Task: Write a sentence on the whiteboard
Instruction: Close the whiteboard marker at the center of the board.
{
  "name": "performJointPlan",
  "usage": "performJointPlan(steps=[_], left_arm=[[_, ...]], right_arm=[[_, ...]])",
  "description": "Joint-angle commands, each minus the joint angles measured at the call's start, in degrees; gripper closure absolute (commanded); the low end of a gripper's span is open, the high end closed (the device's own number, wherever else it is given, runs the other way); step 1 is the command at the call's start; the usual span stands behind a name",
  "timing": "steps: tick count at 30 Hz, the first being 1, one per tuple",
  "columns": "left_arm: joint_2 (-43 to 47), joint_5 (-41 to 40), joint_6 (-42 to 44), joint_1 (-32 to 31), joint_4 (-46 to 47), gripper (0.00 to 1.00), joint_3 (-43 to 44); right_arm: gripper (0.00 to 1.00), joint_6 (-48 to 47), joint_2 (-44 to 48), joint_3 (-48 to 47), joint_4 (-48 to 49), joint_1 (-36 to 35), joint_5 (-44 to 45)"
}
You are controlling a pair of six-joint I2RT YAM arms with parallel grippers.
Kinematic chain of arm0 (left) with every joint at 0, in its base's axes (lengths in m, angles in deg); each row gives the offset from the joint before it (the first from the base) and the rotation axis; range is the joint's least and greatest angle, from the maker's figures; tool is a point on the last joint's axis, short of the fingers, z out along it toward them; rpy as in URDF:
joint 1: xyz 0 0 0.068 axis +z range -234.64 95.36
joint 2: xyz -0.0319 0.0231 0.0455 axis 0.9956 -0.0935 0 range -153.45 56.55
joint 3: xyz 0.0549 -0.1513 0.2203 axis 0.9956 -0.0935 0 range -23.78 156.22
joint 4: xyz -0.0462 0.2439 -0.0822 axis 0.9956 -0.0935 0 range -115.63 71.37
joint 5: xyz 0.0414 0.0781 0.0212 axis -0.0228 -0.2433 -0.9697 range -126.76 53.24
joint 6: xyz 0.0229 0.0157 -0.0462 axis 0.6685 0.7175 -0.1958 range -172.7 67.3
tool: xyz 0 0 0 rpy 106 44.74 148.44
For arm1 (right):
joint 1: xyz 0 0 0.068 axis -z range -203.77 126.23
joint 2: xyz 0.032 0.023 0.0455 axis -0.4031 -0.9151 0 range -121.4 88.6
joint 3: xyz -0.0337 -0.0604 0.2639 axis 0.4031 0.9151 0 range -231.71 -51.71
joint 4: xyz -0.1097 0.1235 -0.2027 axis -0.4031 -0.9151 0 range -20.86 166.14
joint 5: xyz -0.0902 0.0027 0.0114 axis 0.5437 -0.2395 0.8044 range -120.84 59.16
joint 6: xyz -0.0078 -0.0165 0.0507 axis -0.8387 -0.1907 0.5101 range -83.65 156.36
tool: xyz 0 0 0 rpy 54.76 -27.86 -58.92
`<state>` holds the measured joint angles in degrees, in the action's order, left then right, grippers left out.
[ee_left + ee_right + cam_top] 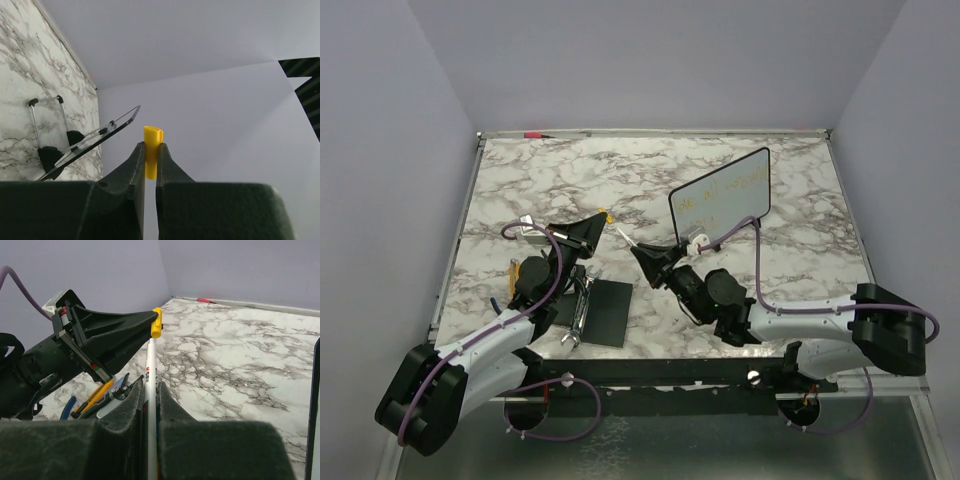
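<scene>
The whiteboard [752, 166] stands propped at the right back of the table, with the sentence [718, 194] in faint yellow-orange lettering across it. My left gripper [603, 219] is shut on a yellow marker cap [152, 135]. My right gripper [639, 251] is shut on a white marker [150, 360], whose far end is just short of the yellow cap [156, 322] at the left gripper's fingertips [140, 320]. In the left wrist view the whiteboard [100, 135] shows edge-on with its black prop stand [47, 156]. Its black edge [315, 405] shows at the right of the right wrist view.
A flat black square pad [605, 310] lies near the front with a metal tool [578, 312] on its left side. A red marker [533, 134] lies along the back edge. Yellow- and blue-handled tools [95, 397] lie below the left arm. Grey walls enclose the table.
</scene>
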<state>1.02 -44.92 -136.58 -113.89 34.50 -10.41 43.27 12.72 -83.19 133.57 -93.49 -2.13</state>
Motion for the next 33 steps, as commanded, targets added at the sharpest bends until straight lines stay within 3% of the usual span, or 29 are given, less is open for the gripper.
performJointPlan(steps=[1,33], left_arm=[[-0.01,1.11,-0.59,0.31,1.78,1.0,0.06],[0.06,2.01,-1.55,0.34,1.81,1.0,-0.03]], right_arm=[[0.99,-0.73,-1.64,-2.02,2.28,-0.34,-0.02],[0.99,-2.17,-5.93,-4.93,2.7,-0.38,4.14]])
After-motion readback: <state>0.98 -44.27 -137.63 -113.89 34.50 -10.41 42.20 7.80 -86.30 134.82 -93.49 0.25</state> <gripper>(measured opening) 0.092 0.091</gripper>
